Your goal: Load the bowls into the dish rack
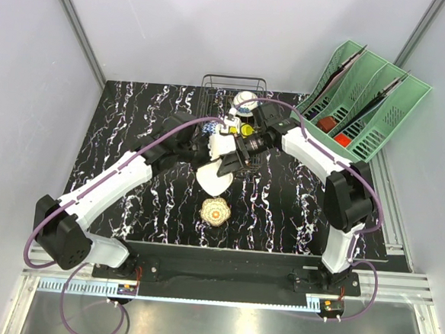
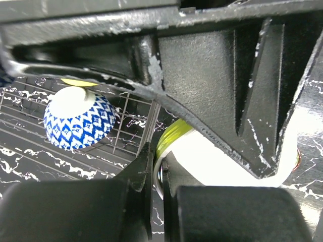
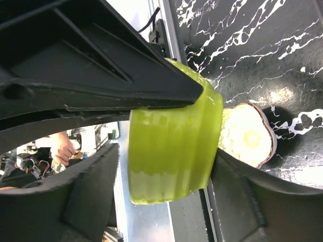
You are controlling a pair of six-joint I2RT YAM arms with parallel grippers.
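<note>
**1. Right arm.** R gripper has its jaws closing around the lime-green bowl. One finger is at the bowl's upper side and the other at the opposite side, not yet pressing. The bowl is carried tilted on its side, clear of the table, over the mid area and on the near side of the dish rack. The L gripper's grip, on the rim alone, likely keeps the glossy wall from rotating in transit.

**2. Left arm.** L gripper sits close to the rack edge. A white surface w/ a lime-yellow edge lies btwn its fingers. The jaws are closed on it.

**3. Rack contents.** The blue-patterned bowl rests upside down on the wire grid, foot up. Inverted pos. suits draining and leaves a free bay beside it. A yellow sliver shows behind it, ID unclear.

**4. Pending items.** The scalloped bowl stands upright on the table, near the arms, well apart from the rack and not yet loaded.

**5. Non-target.** The mint-green organizer at far right is not a load point.

**6. Status (est.).** Task is partway done.

**7. Caution.** Both wrists crowd the same zone, so there is a collision risk on approach.
</note>
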